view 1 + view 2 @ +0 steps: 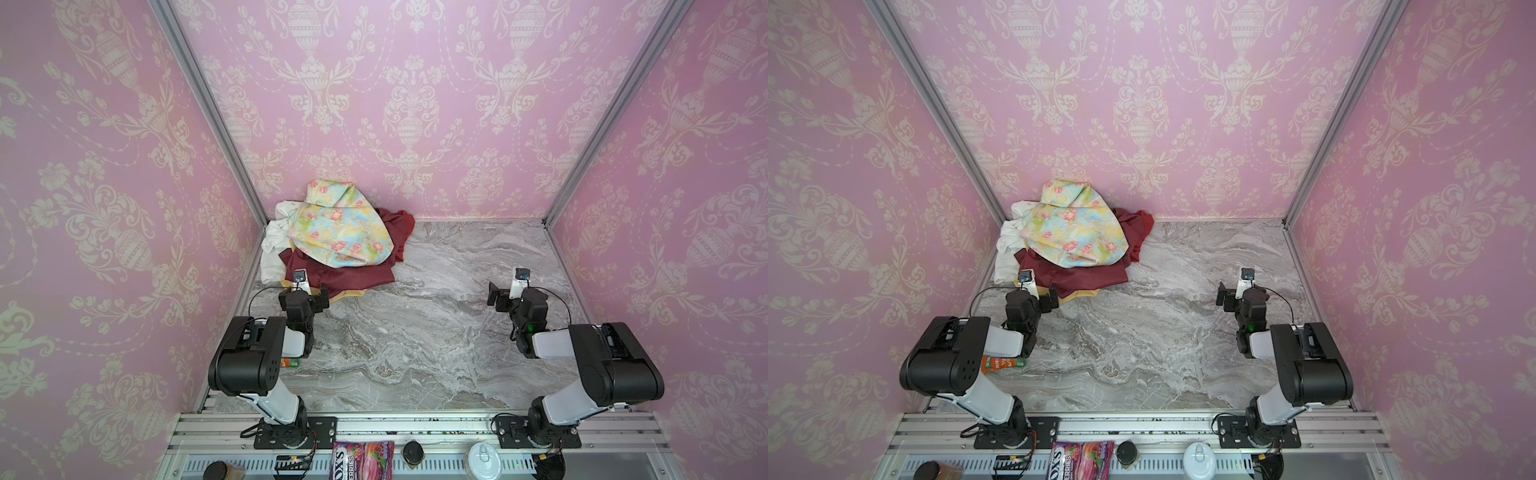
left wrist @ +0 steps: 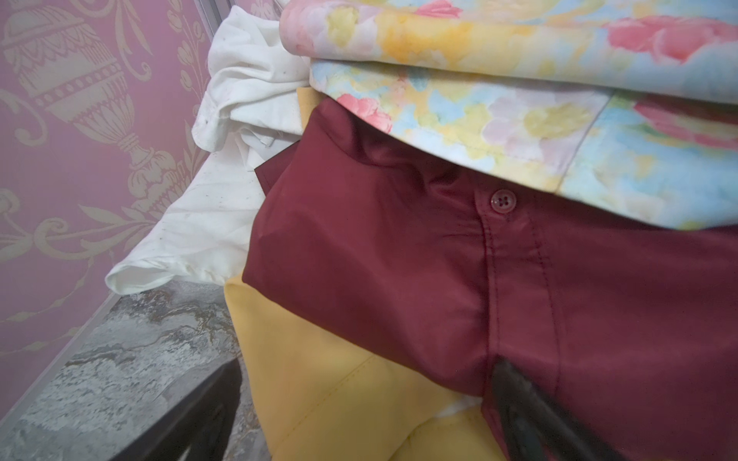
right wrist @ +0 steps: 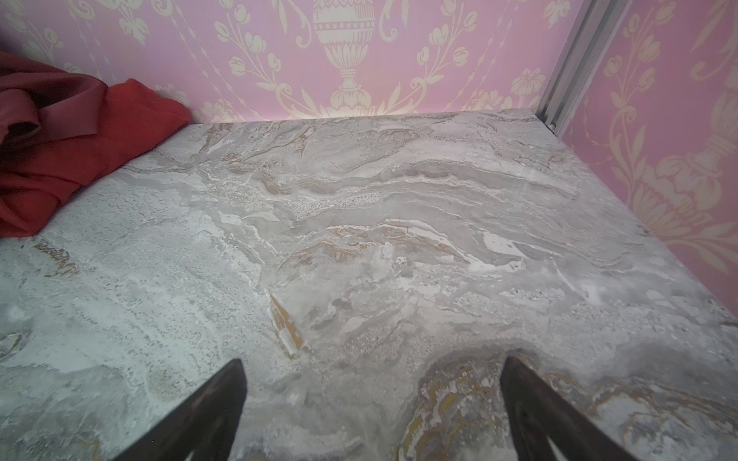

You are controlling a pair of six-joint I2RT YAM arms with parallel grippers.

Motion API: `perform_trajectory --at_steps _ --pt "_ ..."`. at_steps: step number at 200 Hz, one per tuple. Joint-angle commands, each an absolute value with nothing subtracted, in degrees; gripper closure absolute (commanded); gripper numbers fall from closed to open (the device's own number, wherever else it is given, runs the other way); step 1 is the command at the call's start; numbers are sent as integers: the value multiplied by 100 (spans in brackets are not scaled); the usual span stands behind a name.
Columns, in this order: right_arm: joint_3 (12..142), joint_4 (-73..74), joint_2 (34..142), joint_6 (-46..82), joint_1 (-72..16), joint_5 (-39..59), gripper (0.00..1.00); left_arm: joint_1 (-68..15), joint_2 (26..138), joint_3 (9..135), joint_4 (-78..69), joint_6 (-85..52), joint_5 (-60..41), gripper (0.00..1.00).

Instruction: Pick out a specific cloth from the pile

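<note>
1. The pile [image 1: 332,249] of cloths sits in the far left corner of the marble tabletop [image 1: 415,340], pushed up against the pink walls.
2. A floral cloth [image 1: 338,232] lies on top. Under it a maroon shirt [image 1: 345,278] spreads toward the front, a white cloth [image 1: 274,245] bunches on the left side, and a yellow cloth [image 1: 347,294] peeks out at the bottom front edge.
3. The red cloth [image 1: 406,224] is at the back of the pile's right side and mostly buried. Only a corner shows, lying on the tabletop just beside the back wall and touching the maroon shirt.
4. The left gripper [image 1: 306,294] is at the pile's front edge with its jaws wide apart. In the left wrist view one finger [image 2: 531,403] is at the maroon shirt's hem and the other is over bare tabletop, with yellow cloth between them. Nothing is clamped.
5. The right gripper [image 1: 509,291] hangs over bare tabletop on the right, well apart from the pile, with its jaws spread wide and empty.
</note>
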State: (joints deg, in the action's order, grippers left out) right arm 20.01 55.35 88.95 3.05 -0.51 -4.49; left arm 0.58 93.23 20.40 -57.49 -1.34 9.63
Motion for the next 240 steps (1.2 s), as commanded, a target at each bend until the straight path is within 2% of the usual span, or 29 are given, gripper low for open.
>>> perform_trajectory --at_steps 1,101,177,201,240 --pt "1976 5638 8868 387 -102 -548 0 88 9358 2004 -5827 -264 1159 0" --pt "1850 5852 8825 374 -114 -568 0 -44 9264 1995 -5706 -35 999 1" --pt "1785 5505 8254 158 -381 -992 0 -98 8795 1988 -5457 13 1122 1" --pt "2172 4304 7641 179 -408 -1211 0 -392 7662 2450 -3725 -159 2065 1" --pt "3086 2651 6969 910 -459 -1128 0 -527 6298 3412 -1458 -674 2234 1"
